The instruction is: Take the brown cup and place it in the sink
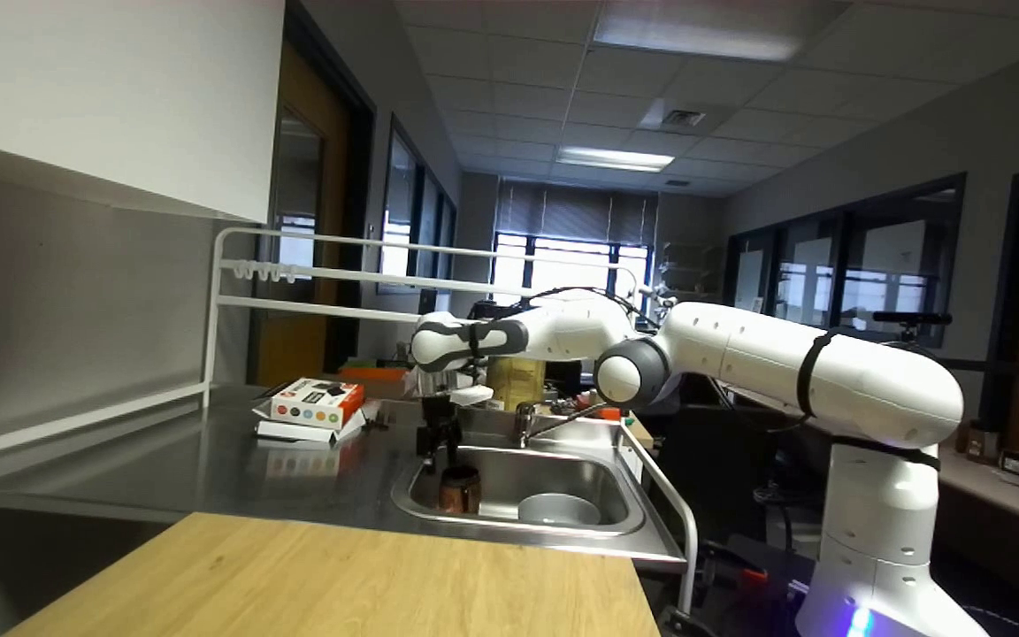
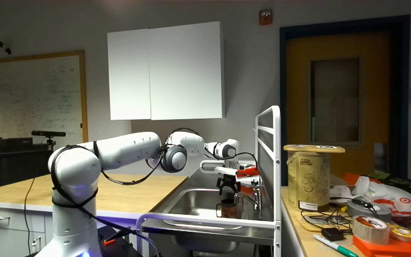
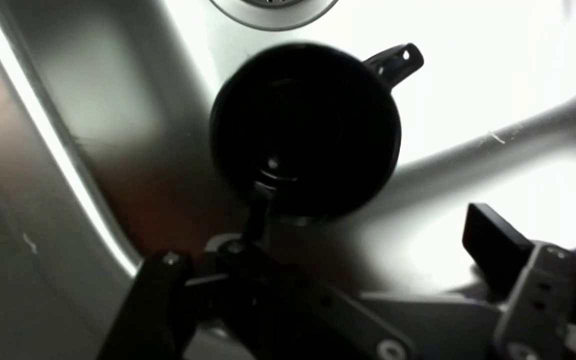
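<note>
The brown cup (image 1: 459, 492) stands upright in the metal sink (image 1: 554, 469), at the end near the counter box in an exterior view. It also shows in an exterior view (image 2: 229, 210), with its handle toward the robot's base side. In the wrist view I look down into the cup's dark opening (image 3: 305, 125), its handle pointing to the upper right. My gripper (image 3: 369, 207) is open, its fingers wide apart. One finger overlaps the cup's near rim; I cannot tell whether it touches. The other finger is well off to the right. The gripper (image 2: 228, 191) is just above the cup.
A faucet (image 2: 257, 198) rises at the sink's edge beside the gripper. A white rail (image 2: 205, 221) runs round the counter. A white and orange box (image 1: 313, 405) lies on the counter. A grey round shape (image 1: 560, 509) shows in the sink. The drain (image 3: 274, 21) is beyond the cup.
</note>
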Action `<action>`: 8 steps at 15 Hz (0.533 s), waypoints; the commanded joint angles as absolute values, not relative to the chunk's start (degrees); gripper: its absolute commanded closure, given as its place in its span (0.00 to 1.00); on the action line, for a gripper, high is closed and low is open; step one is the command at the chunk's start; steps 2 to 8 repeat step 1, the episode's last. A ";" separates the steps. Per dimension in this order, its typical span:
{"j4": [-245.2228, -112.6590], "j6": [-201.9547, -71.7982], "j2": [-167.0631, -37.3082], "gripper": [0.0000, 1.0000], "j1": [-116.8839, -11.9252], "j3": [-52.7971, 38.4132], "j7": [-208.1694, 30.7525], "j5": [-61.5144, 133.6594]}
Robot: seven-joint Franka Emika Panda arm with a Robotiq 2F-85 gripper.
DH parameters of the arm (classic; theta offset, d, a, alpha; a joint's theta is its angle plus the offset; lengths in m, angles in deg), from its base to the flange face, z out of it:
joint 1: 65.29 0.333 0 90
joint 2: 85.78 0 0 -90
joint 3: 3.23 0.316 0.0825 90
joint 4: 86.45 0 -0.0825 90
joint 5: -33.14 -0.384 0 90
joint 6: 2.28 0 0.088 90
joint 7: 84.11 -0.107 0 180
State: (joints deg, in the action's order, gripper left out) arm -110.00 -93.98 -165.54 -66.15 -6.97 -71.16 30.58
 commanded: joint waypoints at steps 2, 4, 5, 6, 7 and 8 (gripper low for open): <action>-108.64 -92.94 -163.66 0.00 -64.48 -8.87 -73.31 32.36; -108.64 -92.94 -163.66 0.00 -64.48 -8.87 -73.31 32.36; -108.64 -92.94 -163.66 0.00 -64.48 -8.87 -73.31 32.36; -108.64 -92.94 -163.66 0.00 -64.48 -8.87 -73.31 32.36; -108.64 -92.94 -163.66 0.00 -64.48 -8.87 -73.31 32.36; -108.64 -92.94 -163.66 0.00 -64.48 -8.87 -73.31 32.36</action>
